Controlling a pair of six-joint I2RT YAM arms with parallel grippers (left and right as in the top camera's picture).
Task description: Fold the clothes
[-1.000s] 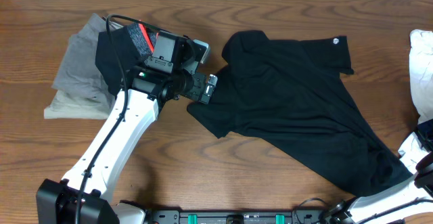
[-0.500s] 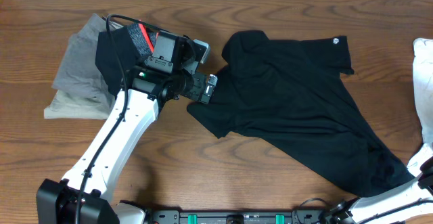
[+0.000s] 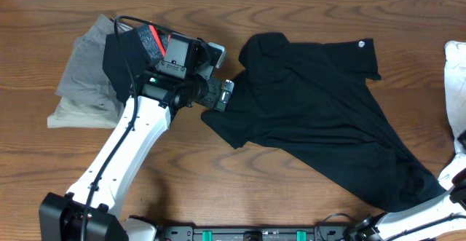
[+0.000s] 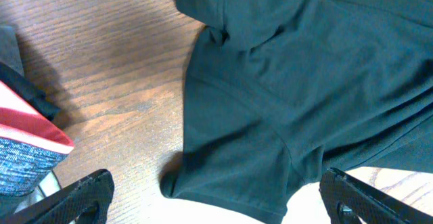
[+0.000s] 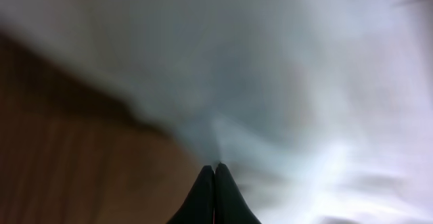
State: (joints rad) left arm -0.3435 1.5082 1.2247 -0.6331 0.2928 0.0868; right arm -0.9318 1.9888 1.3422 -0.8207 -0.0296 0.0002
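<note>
The clothes, a black T-shirt point(image 3: 320, 117), lie spread and rumpled across the middle and right of the table, with a small white mark point(image 3: 359, 46) near the far edge. My left gripper point(image 3: 220, 94) hovers at the shirt's left sleeve point(image 4: 237, 149). It is open, its fingers point(image 4: 81, 197) wide on either side of the sleeve hem and touching nothing. My right arm point(image 3: 453, 190) sits at the bottom right corner by the shirt's lower end. The right gripper point(image 5: 215, 167) is shut, its tips pressed together in front of blurred white cloth, with nothing seen between them.
Grey folded garments point(image 3: 84, 77) lie at the far left. On them rests a smaller black garment point(image 3: 124, 55) with a grey-and-red waistband point(image 4: 27, 149). A white cloth point(image 3: 456, 73) hangs in at the right edge. Bare wood shows along the front.
The right arm has shifted slightly and risen a little. The white cloth at the right edge has drawn a little further out of frame. The left arm has not moved.
</note>
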